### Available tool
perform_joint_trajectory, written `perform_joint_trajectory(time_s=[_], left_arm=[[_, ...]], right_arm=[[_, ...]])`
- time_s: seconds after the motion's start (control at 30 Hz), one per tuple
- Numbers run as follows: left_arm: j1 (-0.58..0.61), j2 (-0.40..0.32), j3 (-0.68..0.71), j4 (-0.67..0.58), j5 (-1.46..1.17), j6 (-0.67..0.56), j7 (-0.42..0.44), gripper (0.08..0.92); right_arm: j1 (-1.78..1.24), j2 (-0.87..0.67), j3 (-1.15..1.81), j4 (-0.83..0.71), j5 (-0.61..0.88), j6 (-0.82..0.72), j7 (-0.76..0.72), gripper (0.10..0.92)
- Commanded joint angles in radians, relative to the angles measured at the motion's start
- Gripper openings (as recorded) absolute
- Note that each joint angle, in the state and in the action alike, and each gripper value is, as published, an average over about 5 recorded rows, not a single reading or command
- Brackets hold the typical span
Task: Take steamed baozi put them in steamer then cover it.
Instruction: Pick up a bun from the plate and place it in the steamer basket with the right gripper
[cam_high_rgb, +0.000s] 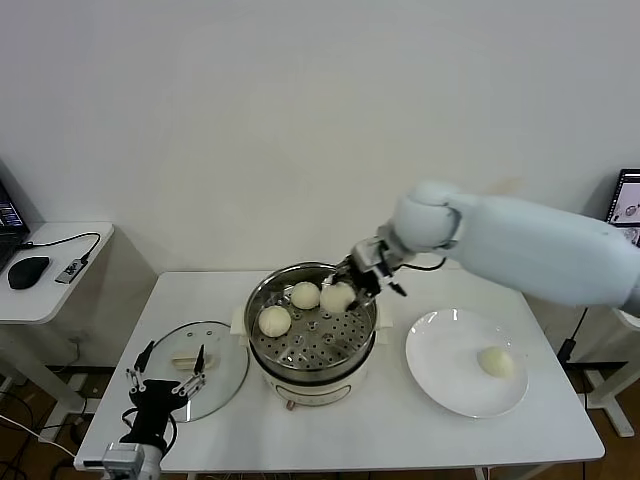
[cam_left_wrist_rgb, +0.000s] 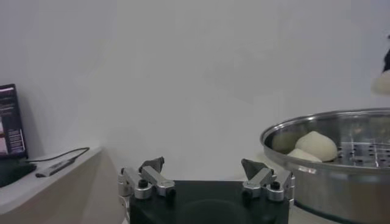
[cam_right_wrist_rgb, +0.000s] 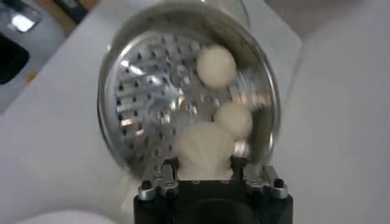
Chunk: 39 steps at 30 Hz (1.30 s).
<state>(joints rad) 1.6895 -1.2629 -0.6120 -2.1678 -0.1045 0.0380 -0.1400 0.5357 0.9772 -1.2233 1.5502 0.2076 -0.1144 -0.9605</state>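
Observation:
The steamer stands mid-table with two baozi on its perforated tray, one at the left and one at the back. My right gripper is shut on a third baozi over the tray's far right part. In the right wrist view that baozi sits between the gripper's fingers. A fourth baozi lies on the white plate. The glass cover lies flat left of the steamer. My left gripper is open and empty over the cover's left side.
A side table with a mouse and cables stands at the far left. In the left wrist view the steamer rim is close to the open left gripper. A monitor edge shows at the far right.

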Motion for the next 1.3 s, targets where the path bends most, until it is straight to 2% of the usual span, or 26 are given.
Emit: perform_joint_trajectory(time_s=[0.03,0.4,0.8,0.9,1.13,1.3], left_arm=[[0.002,-0.006,-0.008,-0.002,0.008,-0.002,-0.001,0.823],[0.008,-0.014,-0.016,-0.001,0.005,-0.004,-0.002,0.823],[0.005,-0.017,-0.013,0.0,0.007,-0.003,-0.003,0.823],[0.004,-0.017,-0.011,0.0,0.007,-0.003,-0.003,0.823],[0.001,-0.008,-0.004,-0.004,0.01,-0.003,-0.004,0.823],[-0.004,0.01,-0.011,-0.004,0.003,-0.003,-0.005,0.823]], right_arm=[[-0.042,0.166,-0.067,-0.073,-0.161,0.239,0.015,0.551],[-0.09,0.191,-0.083,-0.101,-0.276,0.365,0.014,0.551],[-0.074,0.168,-0.079,-0.082,-0.265,0.386,0.023,0.563],[-0.052,0.145,-0.076,-0.065,-0.26,0.382,0.027,0.607],[0.044,0.027,-0.051,-0.019,-0.213,0.34,0.019,0.789],[0.096,-0.116,-0.041,0.036,-0.083,0.146,-0.001,0.821]])
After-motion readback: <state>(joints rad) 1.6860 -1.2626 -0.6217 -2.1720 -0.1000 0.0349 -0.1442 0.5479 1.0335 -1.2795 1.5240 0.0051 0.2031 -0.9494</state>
